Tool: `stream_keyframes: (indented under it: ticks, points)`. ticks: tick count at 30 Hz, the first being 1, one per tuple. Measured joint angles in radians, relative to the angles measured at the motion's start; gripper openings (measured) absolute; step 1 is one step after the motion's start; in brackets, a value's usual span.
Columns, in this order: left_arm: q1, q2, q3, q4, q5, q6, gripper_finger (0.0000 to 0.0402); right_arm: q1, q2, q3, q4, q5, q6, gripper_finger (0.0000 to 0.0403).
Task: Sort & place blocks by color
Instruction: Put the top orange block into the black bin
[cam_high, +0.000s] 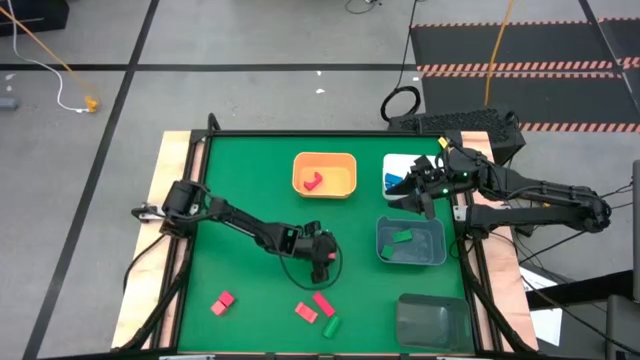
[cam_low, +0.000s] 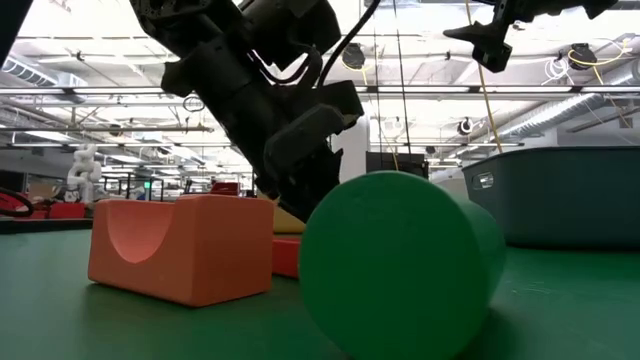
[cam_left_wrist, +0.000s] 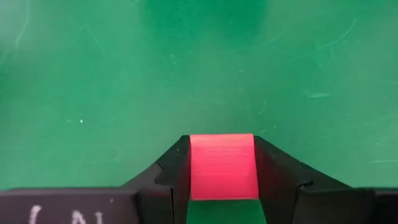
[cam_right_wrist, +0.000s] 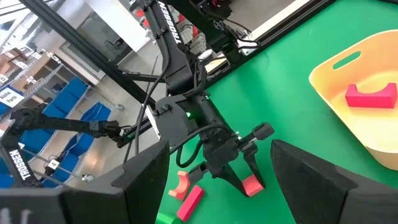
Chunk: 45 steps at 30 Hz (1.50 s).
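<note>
My left gripper (cam_high: 326, 255) is over the middle of the green mat, fingers pointing down, shut on a small red block (cam_left_wrist: 222, 165). The right wrist view also shows that red block (cam_right_wrist: 250, 185) at the fingertips. My right gripper (cam_high: 415, 195) hangs open above the white bin (cam_high: 392, 165), which holds blue pieces. Near the front edge lie a red piece (cam_high: 222, 302), two more red pieces (cam_high: 306, 311) (cam_high: 323, 303) and a green cylinder (cam_high: 331, 326). The low view shows the green cylinder (cam_low: 400, 265) lying on its side beside a red arch block (cam_low: 180, 245). My left gripper pinches the red block between its two fingers (cam_left_wrist: 277, 174), one on each opposite side face (cam_left_wrist: 249, 168). The fingers come from above, pointing down. Only the fingertips are on the block. I cannot tell whether it is clear of the mat.
The orange bin (cam_high: 345, 165) at the far middle holds a red arch piece (cam_high: 313, 180). The grey bin (cam_high: 385, 250) on the right holds two green pieces (cam_high: 403, 237). A dark bin (cam_high: 432, 320) stands at the near right corner. Bare mat lies left of the left gripper.
</note>
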Motion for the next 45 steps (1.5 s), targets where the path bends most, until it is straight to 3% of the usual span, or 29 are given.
stream_keyframes:
  ticks: [5, 8, 18, 23, 30, 39, 45]
  points:
    - [0.018, -0.085, -0.006, 0.044, 0.040, -0.017, 0.0136, 0.000, 0.000, 0.000, 0.028, 0.000, 0.034, 0.0270]
    - [0.032, -0.164, -0.003, 0.058, -0.001, -0.010, 0.0136, 0.000, 0.000, 0.000, 0.028, -0.001, 0.104, 0.0270]
    - [0.055, -0.298, 0.001, 0.159, -0.169, 0.146, 0.0136, 0.019, 0.003, -0.076, 0.050, 0.011, 0.574, 0.0270]
    - [0.062, -0.297, 0.001, 0.225, -0.226, 0.196, 0.0136, 0.069, 0.043, -0.163, 0.240, 0.032, 0.773, 0.0270]
    - [0.106, -0.294, 0.001, 0.308, -0.247, 0.248, 0.0136, 0.126, 0.164, -0.206, 0.413, 0.155, 0.823, 0.0270]
    - [0.112, -0.293, 0.001, 0.319, -0.206, 0.248, 0.0136, 0.146, 0.360, -0.205, 0.681, 0.184, 0.806, 0.0270]
    - [0.105, -0.293, 0.001, 0.318, -0.187, 0.252, 0.0136, 0.150, 0.447, -0.206, 0.745, 0.203, 0.807, 0.0270]
